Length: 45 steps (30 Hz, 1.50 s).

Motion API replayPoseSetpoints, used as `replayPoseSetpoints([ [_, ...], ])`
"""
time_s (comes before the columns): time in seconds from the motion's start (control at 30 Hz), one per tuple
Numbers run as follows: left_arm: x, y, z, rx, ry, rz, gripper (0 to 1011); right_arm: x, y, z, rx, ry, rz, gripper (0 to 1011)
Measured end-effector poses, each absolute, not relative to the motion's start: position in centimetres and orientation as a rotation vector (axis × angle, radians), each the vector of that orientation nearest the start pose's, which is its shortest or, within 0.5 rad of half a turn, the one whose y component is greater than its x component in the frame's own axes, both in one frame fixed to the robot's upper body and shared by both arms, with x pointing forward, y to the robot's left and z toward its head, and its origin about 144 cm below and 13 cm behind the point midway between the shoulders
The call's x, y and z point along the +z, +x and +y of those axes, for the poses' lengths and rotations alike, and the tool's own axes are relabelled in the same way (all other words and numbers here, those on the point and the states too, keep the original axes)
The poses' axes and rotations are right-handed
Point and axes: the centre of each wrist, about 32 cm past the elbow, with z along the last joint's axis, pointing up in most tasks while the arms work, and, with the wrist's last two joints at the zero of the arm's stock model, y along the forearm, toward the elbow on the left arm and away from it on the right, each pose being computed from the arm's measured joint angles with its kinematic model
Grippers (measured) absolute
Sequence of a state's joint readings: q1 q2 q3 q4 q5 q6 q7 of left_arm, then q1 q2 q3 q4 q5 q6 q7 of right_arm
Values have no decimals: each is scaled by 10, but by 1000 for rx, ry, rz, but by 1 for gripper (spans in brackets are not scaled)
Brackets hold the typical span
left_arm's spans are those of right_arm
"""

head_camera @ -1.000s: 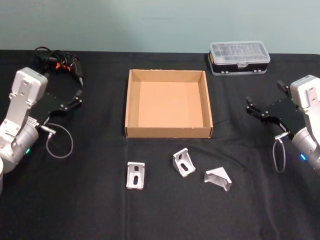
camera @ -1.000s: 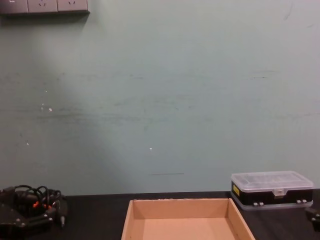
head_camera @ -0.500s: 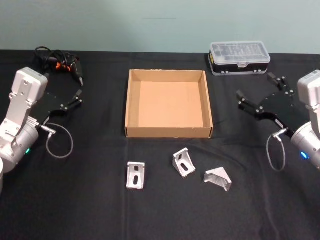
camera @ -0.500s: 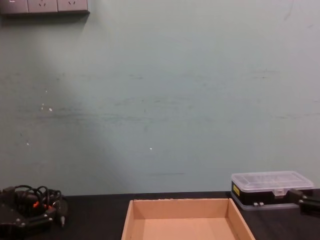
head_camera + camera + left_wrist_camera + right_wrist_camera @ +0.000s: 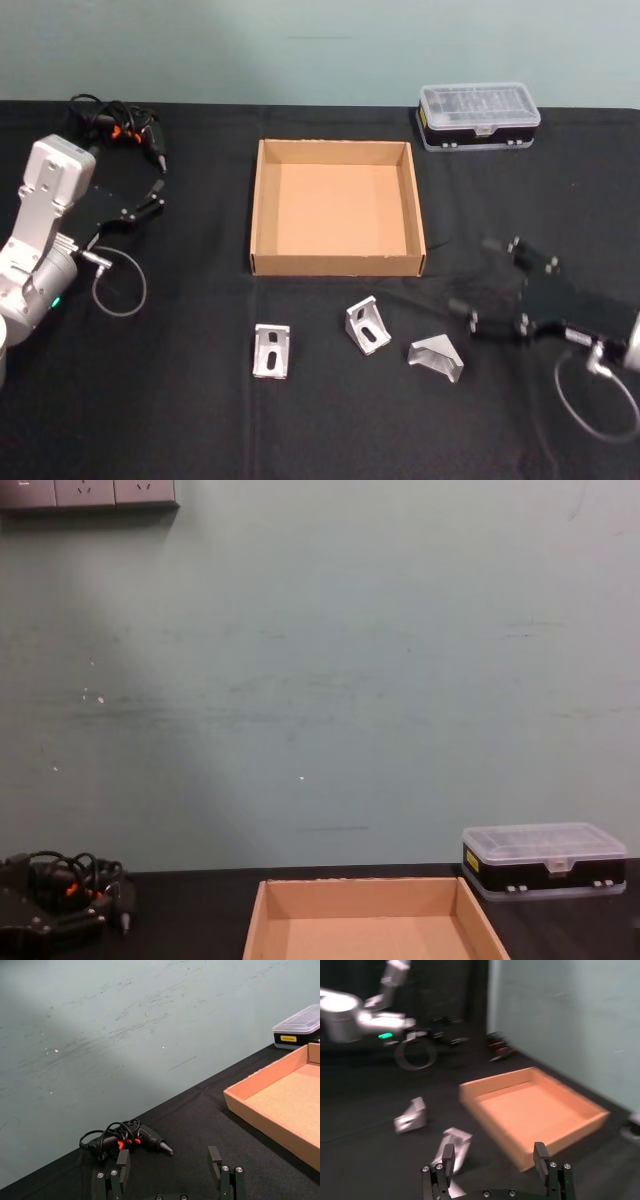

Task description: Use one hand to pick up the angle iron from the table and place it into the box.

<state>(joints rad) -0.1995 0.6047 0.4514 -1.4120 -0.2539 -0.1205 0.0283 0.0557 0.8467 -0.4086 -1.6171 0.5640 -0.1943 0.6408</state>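
Right gripper point(image 5: 472, 275) hangs wide open and empty, just right of the nearest angle iron point(image 5: 436, 358). That piece lies on the table point(image 5: 150, 400) in front of the empty box point(image 5: 336, 262), its long edge slanting toward my right. My left gripper point(image 5: 160, 185) sits parked, open.

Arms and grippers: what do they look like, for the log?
The left gripper and right gripper are black, with two slim fingers studded with silver screws. The left arm has a boxy silver-grey shell, a small green light and a thin grey cable loop; a second loop hangs by the right wrist.
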Motion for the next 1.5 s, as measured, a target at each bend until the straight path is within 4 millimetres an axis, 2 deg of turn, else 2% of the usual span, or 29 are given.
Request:
replayPoseSetpoints([
  [0.23, 1140, 489, 310, 1248, 304, -285, 1011, 1170, 441, -364, -420, -260, -73, 1000],
  [0.43, 1140, 489, 310, 1248, 304, -285, 1011, 1163, 439, -364, -411, -300, -55, 1000],
  [0.87, 1140, 489, 310, 1248, 304, -285, 1011, 1145, 449, -344, -442, -351, -18, 1000],
  [1.2, 1140, 489, 310, 1248, 304, -285, 1011, 1138, 460, -328, -457, -381, 0, 1000],
  [1.5, 1140, 489, 310, 1248, 305, -285, 1011, 1136, 460, -321, -461, -412, 6, 1000],
])
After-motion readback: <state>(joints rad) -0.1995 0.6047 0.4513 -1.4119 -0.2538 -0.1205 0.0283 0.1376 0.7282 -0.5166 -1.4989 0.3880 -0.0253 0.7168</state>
